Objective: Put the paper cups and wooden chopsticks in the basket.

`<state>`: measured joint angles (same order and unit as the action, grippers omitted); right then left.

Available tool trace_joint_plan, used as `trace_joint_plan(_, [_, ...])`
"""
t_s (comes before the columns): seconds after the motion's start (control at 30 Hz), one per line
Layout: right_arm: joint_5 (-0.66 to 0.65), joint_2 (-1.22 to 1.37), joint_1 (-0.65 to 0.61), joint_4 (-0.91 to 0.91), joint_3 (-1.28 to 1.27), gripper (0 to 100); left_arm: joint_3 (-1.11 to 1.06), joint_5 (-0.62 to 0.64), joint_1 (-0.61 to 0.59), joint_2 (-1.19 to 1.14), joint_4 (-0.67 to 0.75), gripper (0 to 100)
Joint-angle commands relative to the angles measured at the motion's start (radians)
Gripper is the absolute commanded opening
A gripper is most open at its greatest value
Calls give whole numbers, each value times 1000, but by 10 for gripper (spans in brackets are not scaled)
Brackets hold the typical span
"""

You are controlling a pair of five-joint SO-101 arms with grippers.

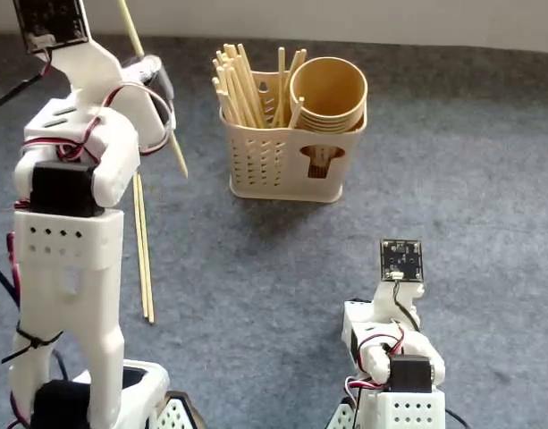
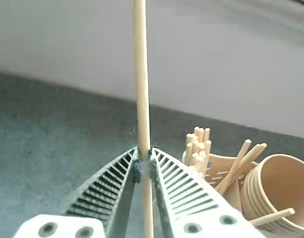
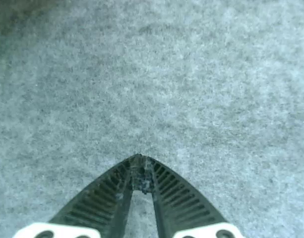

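High view: the left arm (image 1: 72, 223) stands raised at the table's left side, and a single wooden chopstick (image 1: 178, 156) slants through its wrist, clear of the grey mat (image 1: 470, 179). Left wrist view: the left gripper (image 2: 143, 159) is clamped on this chopstick, its ribbed fingers (image 2: 179, 191) meeting around the shaft, which rises upright past them. The basket (image 1: 282, 174) stands at the mat's far middle, holding a bundle of chopsticks (image 1: 242, 85) and stacked paper cups (image 1: 329, 89). Two loose chopsticks (image 1: 144, 255) lie side by side on the mat beside the left arm. Right wrist view: the right gripper (image 3: 140, 174) hangs over bare mat, tips together with nothing between them.
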<state>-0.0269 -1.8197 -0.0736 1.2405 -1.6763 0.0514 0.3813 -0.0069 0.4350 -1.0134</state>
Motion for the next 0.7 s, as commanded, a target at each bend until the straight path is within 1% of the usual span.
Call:
trace_joint_plan(0.0, [6,-15,12,7,-153,5,27,8,65,56,104,5])
trace_joint_plan(0.2, [6,-15,12,7,-153,5,27,3,137,74,187,5])
trace_joint_plan(0.47, [6,-15,12,7,-153,5,19,2,239,62,331,5])
trace_joint_plan(0.6, [6,-15,12,7,-153,5,-73,0,242,38,506,5])
trace_joint_plan(0.67, [6,-15,12,7,-153,5,-113,-26,242,8,586,5])
